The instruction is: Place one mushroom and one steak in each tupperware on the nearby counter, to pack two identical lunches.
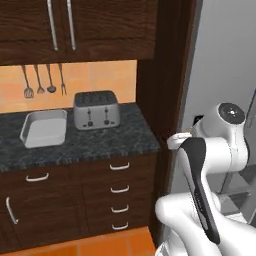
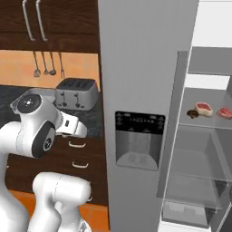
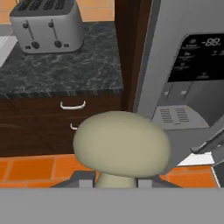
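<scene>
We judge that the mushroom [image 3: 121,148], gripped in our closed claw [image 3: 117,181] beside the fridge [image 2: 140,113], may strike the toaster [image 1: 96,110] while travelling to the tupperware [image 1: 44,128] at 9 o'clock on the table [image 1: 100,142].

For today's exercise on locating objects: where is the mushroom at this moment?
The mushroom sits large at the bottom centre of the hand view, held in the jaws, in front of the counter drawers on one side and the fridge door on the other.
</scene>
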Motion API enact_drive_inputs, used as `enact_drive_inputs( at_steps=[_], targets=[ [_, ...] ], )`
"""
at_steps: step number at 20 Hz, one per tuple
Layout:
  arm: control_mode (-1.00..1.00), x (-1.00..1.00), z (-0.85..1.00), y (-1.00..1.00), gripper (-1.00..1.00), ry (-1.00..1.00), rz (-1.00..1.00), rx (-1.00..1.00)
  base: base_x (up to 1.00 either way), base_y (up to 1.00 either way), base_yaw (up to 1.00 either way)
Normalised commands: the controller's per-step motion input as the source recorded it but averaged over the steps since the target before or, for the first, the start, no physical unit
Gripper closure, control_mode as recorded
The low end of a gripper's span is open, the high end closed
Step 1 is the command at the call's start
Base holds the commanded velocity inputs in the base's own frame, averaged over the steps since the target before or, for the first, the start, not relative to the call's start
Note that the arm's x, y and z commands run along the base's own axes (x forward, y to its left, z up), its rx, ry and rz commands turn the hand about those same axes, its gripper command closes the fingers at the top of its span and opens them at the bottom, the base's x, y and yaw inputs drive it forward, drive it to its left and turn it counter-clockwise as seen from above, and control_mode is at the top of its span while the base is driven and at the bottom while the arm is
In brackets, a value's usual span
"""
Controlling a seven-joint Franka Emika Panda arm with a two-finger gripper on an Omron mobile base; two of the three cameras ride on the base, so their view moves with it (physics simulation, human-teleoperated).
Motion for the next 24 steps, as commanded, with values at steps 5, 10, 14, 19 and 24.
enact_drive_inputs(
  at_steps=[5, 10, 14, 19, 24],
  targets=[
    [1.0, 0.0, 0.0, 0.0, 1.0, 0.0, 0.0, 0.0, 0.0, 1.0, 0.01],
    [1.0, 0.0, 0.0, 0.0, 1.0, 0.0, 0.0, 0.0, 0.15, 1.0, 0.09],
    [1.0, 0.0, 0.0, 0.0, 1.0, 0.0, 0.0, 0.0, 0.29, 1.0, 0.18],
    [1.0, 0.0, 0.0, 0.0, 1.0, 0.0, 0.0, 0.0, 0.35, 1.0, 0.11],
    [1.0, 0.0, 0.0, 0.0, 1.0, 0.0, 0.0, 0.0, 0.34, 1.0, 0.0]
  ],
)
